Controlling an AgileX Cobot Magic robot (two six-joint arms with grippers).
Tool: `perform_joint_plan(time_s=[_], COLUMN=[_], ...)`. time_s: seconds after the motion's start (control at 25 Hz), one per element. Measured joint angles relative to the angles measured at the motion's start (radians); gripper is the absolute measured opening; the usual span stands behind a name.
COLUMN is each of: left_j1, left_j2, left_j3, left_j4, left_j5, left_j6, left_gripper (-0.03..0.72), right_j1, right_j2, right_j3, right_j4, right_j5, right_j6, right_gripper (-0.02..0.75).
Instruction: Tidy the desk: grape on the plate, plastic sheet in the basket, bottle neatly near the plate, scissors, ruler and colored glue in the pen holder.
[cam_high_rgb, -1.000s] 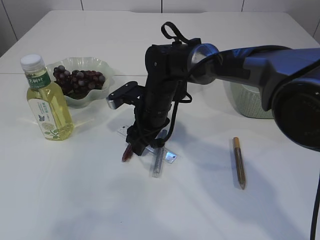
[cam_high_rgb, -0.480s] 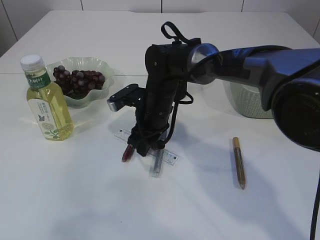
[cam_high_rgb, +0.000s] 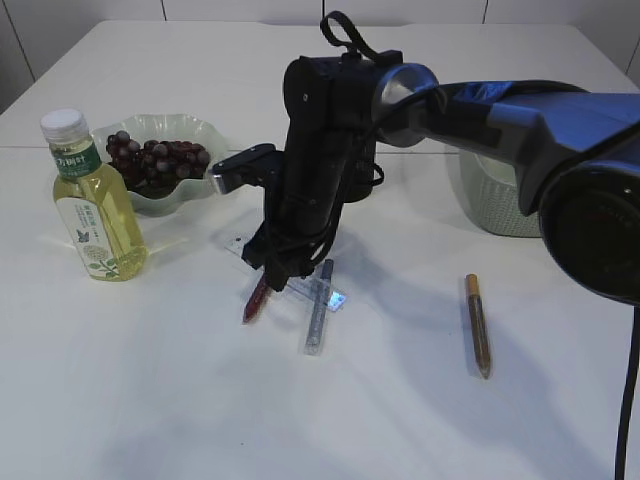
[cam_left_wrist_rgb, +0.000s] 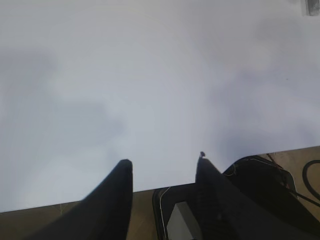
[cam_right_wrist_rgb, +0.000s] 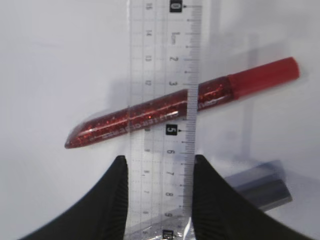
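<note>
My right gripper (cam_high_rgb: 283, 272) (cam_right_wrist_rgb: 160, 159) stands mid-table, shut on the clear ruler (cam_right_wrist_rgb: 162, 60) (cam_high_rgb: 330, 296), a finger pressed against each long edge. The ruler crosses over a red glitter glue pen (cam_right_wrist_rgb: 250, 77) (cam_high_rgb: 256, 300). A silver glue pen (cam_high_rgb: 317, 318) (cam_right_wrist_rgb: 262, 187) lies just right of it. Grapes (cam_high_rgb: 160, 158) sit in the pale green plate (cam_high_rgb: 205, 128), and the yellow bottle (cam_high_rgb: 95, 215) stands upright in front of it. My left gripper (cam_left_wrist_rgb: 162, 161) is open over bare table with nothing in it. Scissors and plastic sheet are out of view.
A pale green ribbed container (cam_high_rgb: 500, 205) stands at the right, half hidden behind the right arm; I cannot tell whether it is the basket or the pen holder. A gold pen (cam_high_rgb: 478, 325) lies on the table (cam_high_rgb: 150, 400) in front of it.
The right jaws have closed in on the ruler's edges. The gripper has risen a little, and the ruler has shifted with it. The left gripper is unchanged.
</note>
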Motion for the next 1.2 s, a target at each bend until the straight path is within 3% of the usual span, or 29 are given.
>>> perform_joint_plan(time_s=[0.32, 0.76, 0.96, 1.2], left_j1=[0.000, 0.000, 0.000, 0.000], left_j2=[0.000, 0.000, 0.000, 0.000], left_j3=[0.000, 0.000, 0.000, 0.000], left_j4=[0.001, 0.001, 0.001, 0.001], left_j5=[0.000, 0.000, 0.000, -0.003], left_j6=[0.000, 0.000, 0.000, 0.000], left_gripper=[0.309, 0.309, 0.309, 0.309], right_j1=[0.000, 0.000, 0.000, 0.000], right_j2=[0.000, -0.046, -0.154, -0.290], right_j3=[-0.100, -0.098, -0.023, 0.180], right_j4=[0.000, -0.048, -0.070, -0.073], right_j5=[0.016, 0.022, 0.023, 0.004], right_j6=[0.152, 0.253, 0.248, 0.223], right_gripper=[0.288, 0.288, 0.288, 0.288])
